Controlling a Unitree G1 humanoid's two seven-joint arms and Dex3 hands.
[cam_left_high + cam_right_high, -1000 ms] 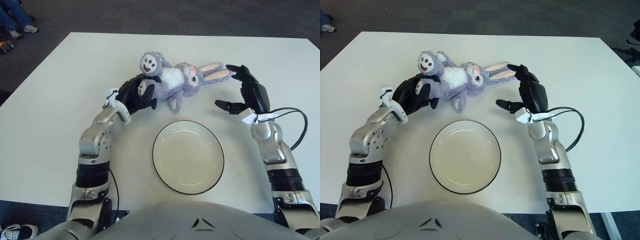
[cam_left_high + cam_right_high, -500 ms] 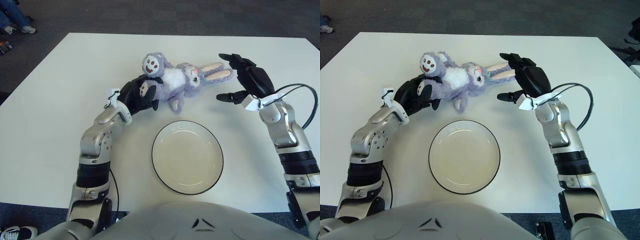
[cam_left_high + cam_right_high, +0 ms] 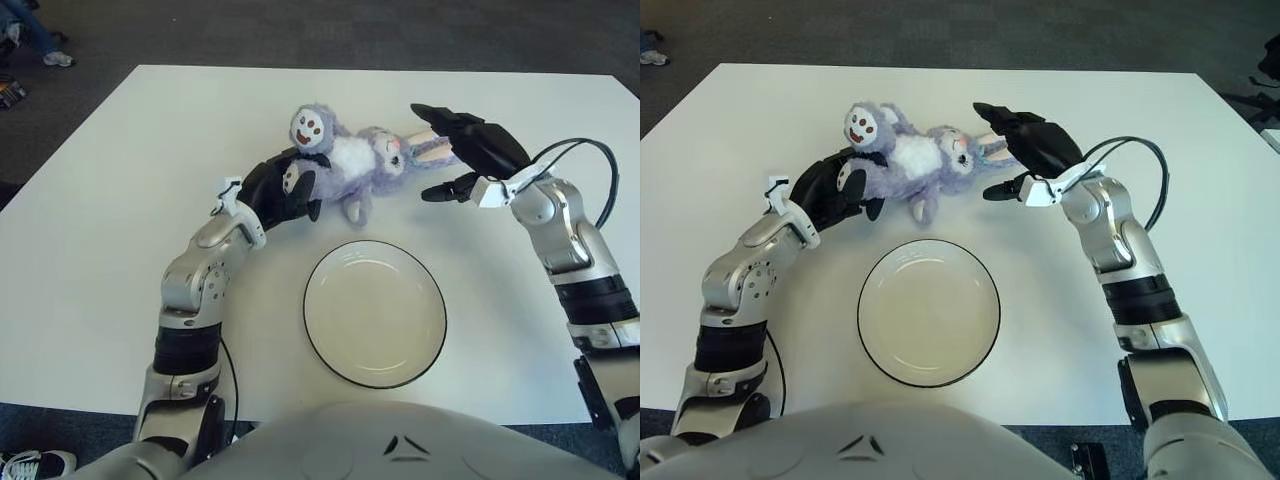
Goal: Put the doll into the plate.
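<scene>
White bench (image 3: 110, 200) carries everything. Left hand (image 3: 278, 188) sits left of centre, black fingers curled around the doll's lower end, wrapping 1 foot with a brown paw print; the doll's 2nd foot sticks up just above the hand. Doll (image 3: 345, 160) is a purple plush rabbit with white belly, lying on its back across the bench's far-middle area, feet toward the robot's left, head and pink-lined ears toward the right. It lies beyond the plate, not in it, apart from the rim. Plate (image 3: 325, 345) is round, cream with a dark rim, flat on the bench near the robot's body, nothing inside it. Right hand (image 3: 462, 155) is at the doll's ear end, fingers spread: upper fingers reach over the ears, thumb juts out below toward the doll's head, with a gap between them. Cannot tell whether the upper fingers actually touch the ears; nothing is pinched. A black cable (image 3: 590, 165) loops off the right wrist. Far left top corner shows a person's legs and shoes (image 3: 35, 35) on the dark floor, and 1 more shoe (image 3: 30, 463) appears at the bottom left edge.
</scene>
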